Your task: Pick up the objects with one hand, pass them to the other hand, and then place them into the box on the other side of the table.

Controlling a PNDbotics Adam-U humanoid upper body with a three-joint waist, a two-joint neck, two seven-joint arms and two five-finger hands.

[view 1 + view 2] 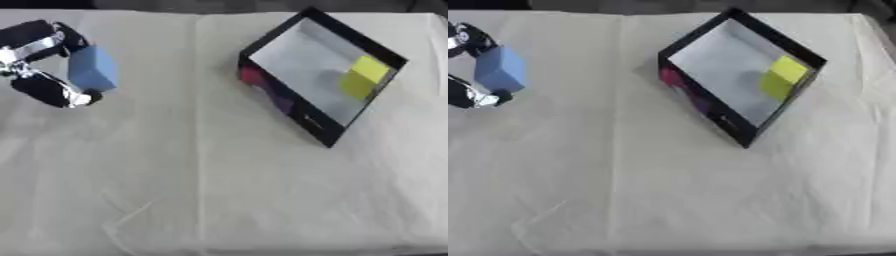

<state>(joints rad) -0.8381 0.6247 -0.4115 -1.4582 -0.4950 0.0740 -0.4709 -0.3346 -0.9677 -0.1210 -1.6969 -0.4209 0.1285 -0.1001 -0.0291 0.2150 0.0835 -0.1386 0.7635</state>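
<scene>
Between left hand fingers, apparently pinched, blue block

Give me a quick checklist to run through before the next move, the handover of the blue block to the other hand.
1. Blue foam-like block held: the left hand has fingers on both sides of it. Ok.
2. Block off the cream tablecloth: it is held up above it. Ok.
3. Right hand ready to receive: it shows in neither view. Not ok.
4. Black-walled box with grey floor on the right side, opening unobstructed. Ok.
5. Room in the box: only a yellow block sits at its far side. Ok.
6. Path between hand and box free of things. Ok.
</scene>
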